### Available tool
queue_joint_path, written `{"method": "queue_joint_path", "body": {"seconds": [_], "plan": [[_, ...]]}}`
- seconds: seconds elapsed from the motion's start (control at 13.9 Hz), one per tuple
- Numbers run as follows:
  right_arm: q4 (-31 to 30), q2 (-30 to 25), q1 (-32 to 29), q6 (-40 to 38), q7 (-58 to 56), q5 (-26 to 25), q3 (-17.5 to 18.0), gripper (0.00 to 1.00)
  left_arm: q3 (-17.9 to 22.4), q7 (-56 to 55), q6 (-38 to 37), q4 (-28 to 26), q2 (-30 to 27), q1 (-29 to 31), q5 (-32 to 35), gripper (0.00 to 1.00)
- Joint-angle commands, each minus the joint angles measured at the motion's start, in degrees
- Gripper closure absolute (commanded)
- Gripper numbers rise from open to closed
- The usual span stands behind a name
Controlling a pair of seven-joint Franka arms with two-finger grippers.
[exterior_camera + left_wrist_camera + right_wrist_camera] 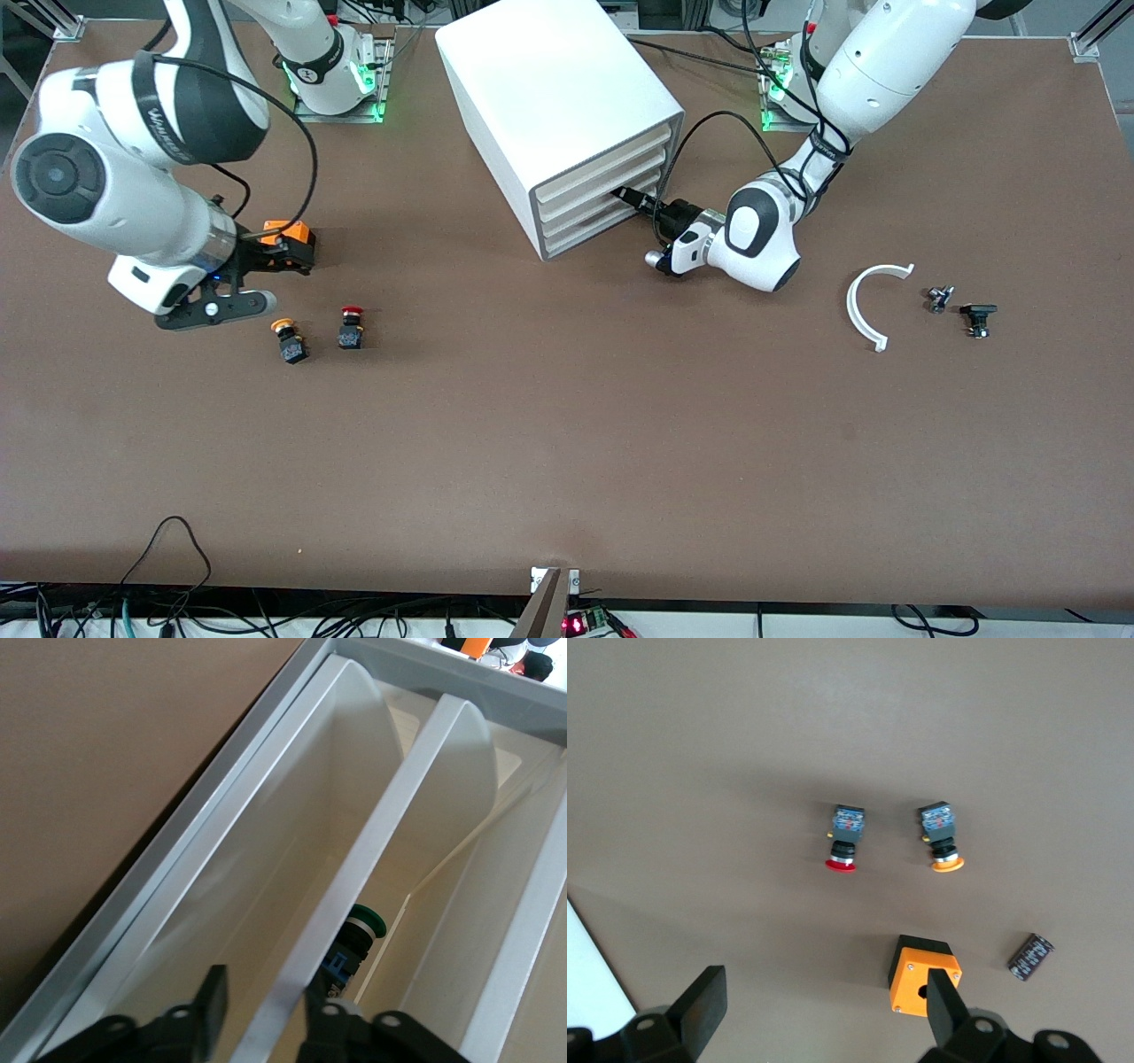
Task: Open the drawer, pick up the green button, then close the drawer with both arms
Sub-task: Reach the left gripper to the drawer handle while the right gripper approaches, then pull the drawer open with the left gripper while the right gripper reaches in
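Note:
The white cabinet (532, 97) stands near the robots' bases, its four drawers facing the left arm's end of the table. My left gripper (625, 196) is at the lower drawers, open. In the left wrist view its fingers (213, 1001) straddle a drawer's white front wall (390, 850) without pinching it. I cannot tell whether it is the lowest drawer. The green button (361, 930) lies on its side inside, just past that wall. My right gripper (276, 260) is open and empty, in the air over the table by an orange box (290, 237); it also shows in the right wrist view (824, 1005).
A red-capped button (352, 326) and a yellow-capped button (289, 340) lie near the right gripper. A small black cylinder (1030, 957) lies by the orange box (924, 974). A white curved piece (864, 306) and two small parts (939, 298) (978, 317) lie toward the left arm's end.

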Motion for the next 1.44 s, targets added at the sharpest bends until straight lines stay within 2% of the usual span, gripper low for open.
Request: {"method": "queue_joint_path", "body": {"seconds": [0.0,0.07,0.36,0.5,0.57,0.65,0.86,1.01,1.08,1.29,1.36], "plan": [[1.0,1.8,3.5,0.7,0.4,-0.1,-0.4,0.0,0.4,1.4,0.8,-0.6,-1.5,0.5,-1.8,1.0],[1.0,2.1,4.6,1.7,0.5,0.2,-0.4,0.0,1.3,1.3,1.0,-0.4,-1.9,1.1,-1.6,1.0],[2.8,4.2,10.9,6.1,0.3,0.5,-0.3,0.0,9.4,1.6,4.1,6.1,-2.3,2.5,-0.9,1.0],[4.4,4.8,14.5,6.1,-0.6,0.4,-0.3,0.0,10.8,1.4,4.5,8.1,-2.3,3.6,-1.0,1.0],[5.0,5.1,16.5,6.1,-0.8,0.4,-0.3,0.0,10.9,0.7,4.5,8.2,-2.3,3.8,-1.6,0.43],[6.8,6.0,18.7,6.1,-1.1,0.4,-0.3,0.0,10.9,1.3,4.5,8.1,-3.1,4.7,-1.9,0.01],[16.2,12.3,24.7,6.1,-3.6,0.5,-0.3,0.0,11.0,1.4,4.5,8.1,-5.8,5.6,-1.5,0.0],[22.9,17.6,26.6,6.1,-3.9,0.4,1.8,0.0,11.1,1.2,7.3,8.1,-9.9,7.4,-0.5,0.0],[25.8,19.9,26.6,6.8,-5.1,0.3,3.7,0.0,11.1,1.2,9.6,8.0,-12.3,9.3,2.1,0.0],[30.2,24.9,28.0,10.6,-12.9,0.5,6.0,0.0,11.1,0.9,12.8,8.0,-19.7,15.5,8.1,0.0],[30.3,25.4,28.0,11.8,-14.9,0.5,7.9,0.0,11.2,0.8,13.0,7.5,-22.0,16.4,10.5,0.0]]}}
